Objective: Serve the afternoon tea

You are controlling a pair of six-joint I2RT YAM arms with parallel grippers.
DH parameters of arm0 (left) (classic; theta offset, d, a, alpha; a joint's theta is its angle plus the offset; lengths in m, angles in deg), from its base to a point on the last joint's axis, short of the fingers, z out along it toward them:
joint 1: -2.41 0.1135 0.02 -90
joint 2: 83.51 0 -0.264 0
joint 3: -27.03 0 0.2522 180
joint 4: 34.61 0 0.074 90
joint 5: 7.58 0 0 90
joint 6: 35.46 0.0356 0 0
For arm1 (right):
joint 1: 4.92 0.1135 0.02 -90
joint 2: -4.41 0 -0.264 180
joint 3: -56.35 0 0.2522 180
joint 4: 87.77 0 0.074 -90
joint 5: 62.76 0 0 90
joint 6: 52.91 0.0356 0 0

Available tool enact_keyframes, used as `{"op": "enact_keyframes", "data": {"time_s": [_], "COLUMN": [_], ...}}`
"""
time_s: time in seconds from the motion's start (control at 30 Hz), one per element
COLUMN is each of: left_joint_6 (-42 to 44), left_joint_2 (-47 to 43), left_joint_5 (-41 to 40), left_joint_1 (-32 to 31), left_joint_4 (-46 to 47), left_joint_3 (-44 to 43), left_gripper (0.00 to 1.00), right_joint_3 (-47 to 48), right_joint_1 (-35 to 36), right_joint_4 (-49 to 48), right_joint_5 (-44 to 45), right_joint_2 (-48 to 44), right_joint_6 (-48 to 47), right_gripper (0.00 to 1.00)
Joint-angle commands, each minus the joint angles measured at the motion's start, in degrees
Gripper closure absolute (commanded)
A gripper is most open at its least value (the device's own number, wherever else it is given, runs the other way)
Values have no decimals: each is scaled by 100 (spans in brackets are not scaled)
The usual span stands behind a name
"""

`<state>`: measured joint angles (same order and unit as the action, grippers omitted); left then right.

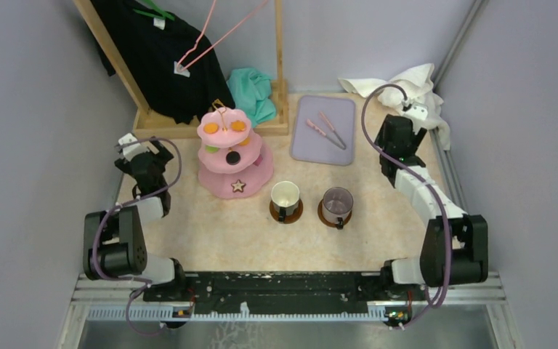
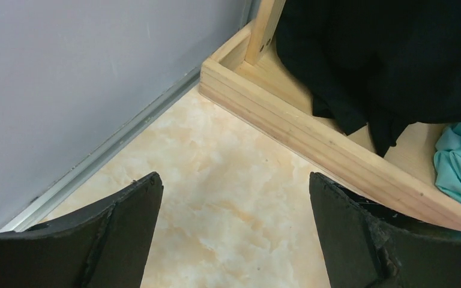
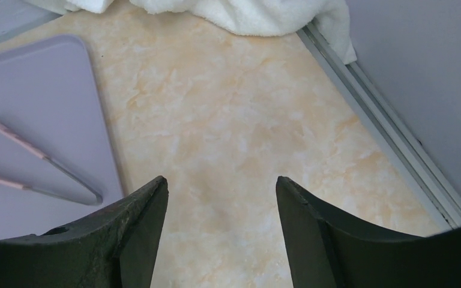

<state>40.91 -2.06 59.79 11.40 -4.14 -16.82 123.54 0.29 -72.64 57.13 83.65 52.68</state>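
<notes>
A pink three-tier stand (image 1: 234,154) sits left of centre and carries small sweets: orange rounds on top, a black round in the middle, a brown star (image 1: 238,186) at the bottom. A cream mug (image 1: 285,195) and a mauve mug (image 1: 336,201) each rest on a brown saucer (image 1: 286,214) in front of it. My left gripper (image 1: 139,147) hangs open over bare table at the far left, jaws wide (image 2: 236,183). At the far right my right gripper (image 1: 398,138) also stands open (image 3: 222,183), with nothing between its fingers.
A lilac tray (image 1: 324,129) with thin pink tongs (image 1: 327,131) lies behind the mugs, its edge also in the right wrist view (image 3: 42,120). A wooden rack (image 1: 189,123) holds black cloth and a teal cloth (image 1: 254,91). A white towel (image 1: 407,83) lies back right.
</notes>
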Motion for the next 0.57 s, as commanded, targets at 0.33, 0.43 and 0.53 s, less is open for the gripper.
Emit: {"op": "enact_keyframes", "data": {"time_s": [0.33,0.43,0.53], "left_joint_6": [451,733,830], "left_joint_2": [-172,-200,-238], "left_joint_5": [159,55,-39], "left_joint_1": [-285,-510,-668], "left_joint_4": [2308,2544,2624], "left_joint_3": [1316,1398,1441], "left_gripper": [5,5,5], "right_joint_3": [-825,-1023,-1120], "right_joint_1": [252,592,726], "right_joint_4": [-899,-1301,-1421], "right_joint_5": [1077,1453,1617], "right_joint_2": [-809,-792,-811], "right_joint_6": [729,226,160], "right_gripper": [30,31,31]}}
